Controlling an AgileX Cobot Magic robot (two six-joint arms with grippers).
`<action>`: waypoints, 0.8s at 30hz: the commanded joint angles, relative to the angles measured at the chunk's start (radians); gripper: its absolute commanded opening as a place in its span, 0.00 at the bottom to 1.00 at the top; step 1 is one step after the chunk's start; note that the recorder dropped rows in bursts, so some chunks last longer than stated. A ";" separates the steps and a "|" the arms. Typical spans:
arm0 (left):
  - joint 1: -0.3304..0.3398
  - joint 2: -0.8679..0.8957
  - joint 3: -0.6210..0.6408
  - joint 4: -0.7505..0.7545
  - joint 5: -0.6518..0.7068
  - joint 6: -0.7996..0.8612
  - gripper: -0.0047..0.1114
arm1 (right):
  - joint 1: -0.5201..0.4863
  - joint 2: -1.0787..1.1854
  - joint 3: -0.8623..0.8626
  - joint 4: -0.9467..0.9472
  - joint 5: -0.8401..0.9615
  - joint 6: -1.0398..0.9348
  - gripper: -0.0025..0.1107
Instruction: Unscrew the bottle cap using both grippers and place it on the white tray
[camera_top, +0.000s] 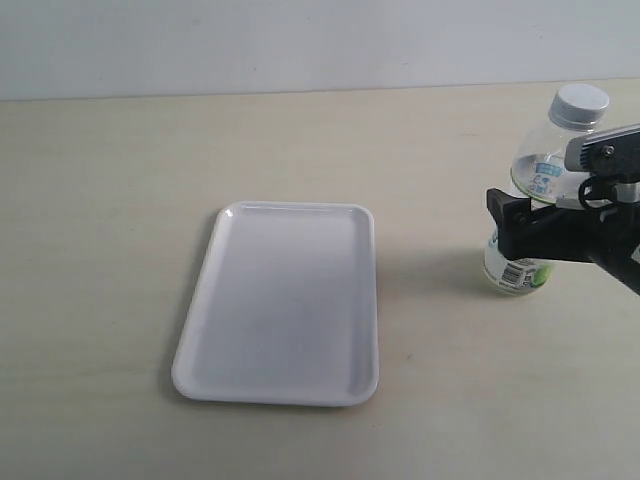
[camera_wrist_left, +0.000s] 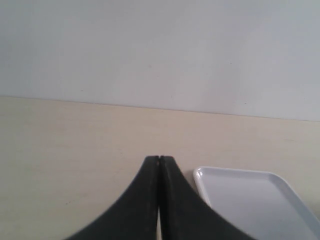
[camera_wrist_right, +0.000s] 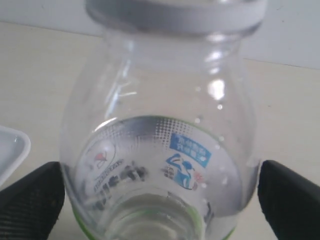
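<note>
At 3 o'clock of the white tray (camera_top: 280, 300), the bottle (camera_top: 528, 225) is between the open fingers of the right gripper (camera_wrist_right: 160, 200); the left gripper (camera_wrist_left: 159, 162), closed on nothing, must next be brought to the bottle cap (camera_top: 581, 103)

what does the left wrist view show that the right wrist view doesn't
Only left wrist: the left claw, shut and empty. Only right wrist: the bottle, its cap on, flanked by the right claw. Both: a corner of the tray, and the table.
</note>
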 joint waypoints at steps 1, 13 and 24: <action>-0.004 -0.005 0.000 0.005 -0.001 -0.001 0.04 | 0.002 0.042 -0.007 -0.003 -0.047 -0.009 0.90; -0.004 -0.005 0.000 0.005 -0.001 -0.001 0.04 | 0.002 0.088 -0.007 -0.005 -0.140 -0.009 0.63; -0.004 -0.005 0.000 0.005 -0.001 -0.001 0.04 | 0.002 0.088 -0.007 -0.051 -0.126 -0.009 0.02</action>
